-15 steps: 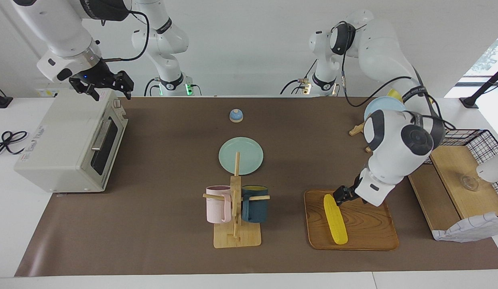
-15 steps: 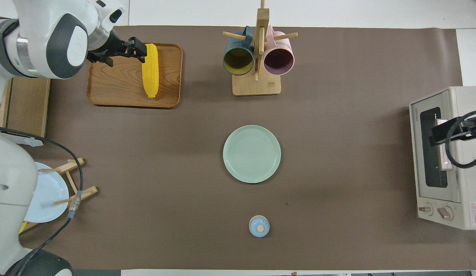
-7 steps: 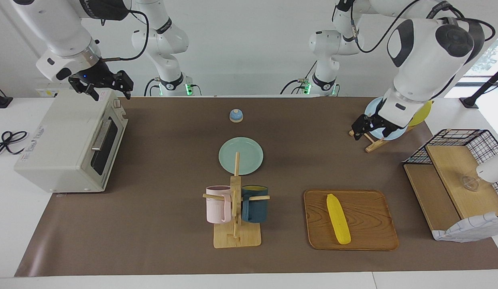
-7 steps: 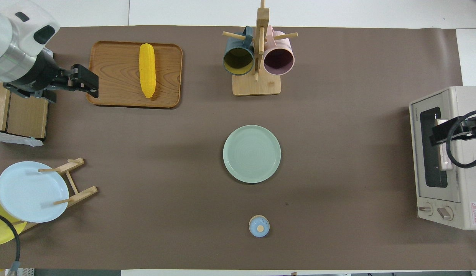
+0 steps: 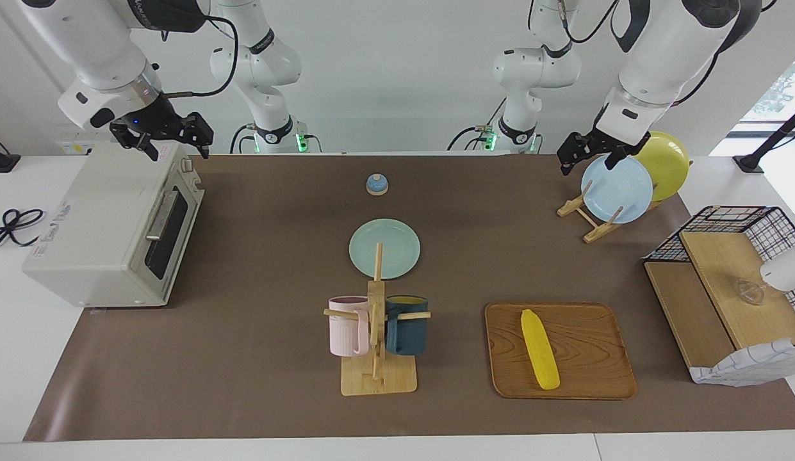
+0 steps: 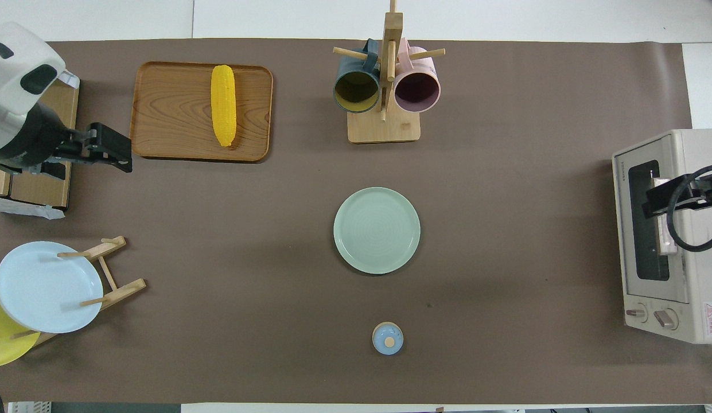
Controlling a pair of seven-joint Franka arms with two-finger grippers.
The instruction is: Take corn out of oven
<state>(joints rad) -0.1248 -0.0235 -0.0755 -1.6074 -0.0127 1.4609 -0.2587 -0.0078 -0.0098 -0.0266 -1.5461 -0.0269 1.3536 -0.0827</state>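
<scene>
We see a wide bare stretch of brown mat [image 5: 256, 358] in front of the oven [image 5: 109, 230], whose door is shut; nothing stands between that door and the mint-green plate [image 5: 384, 248]. The right gripper [image 5: 161, 136] hangs above the oven's door side, partway along it. The mug rack [image 5: 377, 333] with its two mugs rises tall in the middle, farther from the robots than the plate. The small blue bell [image 5: 377, 184] sits low, nearer the robots. Toward the left arm's end, the wooden tray [image 5: 589, 378] bearing the corn [image 5: 539, 349] lies open from above. The plate stand [image 5: 618, 186] stands upright well clear of the left gripper [image 5: 586, 153].
</scene>
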